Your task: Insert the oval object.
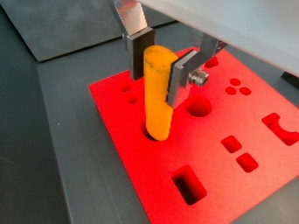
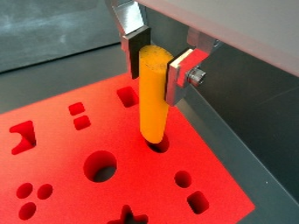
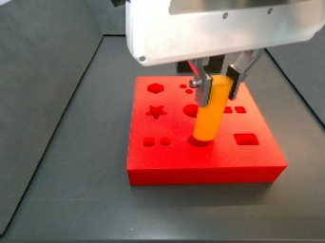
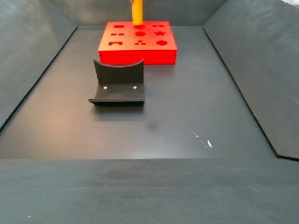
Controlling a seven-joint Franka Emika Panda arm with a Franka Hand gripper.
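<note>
1. Fingers (image 1: 138,39) of the gripper (image 1: 163,54) are clamped on the upper end of the oval object (image 1: 156,96) in a wrist view: one silver plate with its dark pad presses one side of the orange-yellow peg, and the plate with a screw head presses the opposite side. The peg stands nearly upright, and its lower tip is just above a hole in the top of the red block (image 1: 128,157). Other cut-outs of various shapes show in the block's top face, among them round and rectangular ones.

2. Seen from a wrist view on the opposite side, the gripper (image 2: 156,54) holds the oval object (image 2: 153,96) in the same way, a finger (image 2: 136,35) against each flank of its top. The peg's bottom end is just above the red block (image 2: 70,149) at a hole near the block's edge, with a larger round hole close by.

3. From a side view, the gripper (image 3: 216,78) hangs under the white wrist housing (image 3: 216,28), directly above the red block (image 3: 203,166). The oval object (image 3: 210,109) leans slightly, its tip just above a hole in the block's top, between a pair of small cut-outs and a rectangular one. The block sits on the dark table (image 3: 64,142).

4. Looking along the table (image 4: 152,166) in a side view, the red block (image 4: 138,45) lies at the far end with the oval object (image 4: 136,10) above it; the fingers are out of frame. The fixture (image 4: 118,81) stands just in front of the block.
</note>
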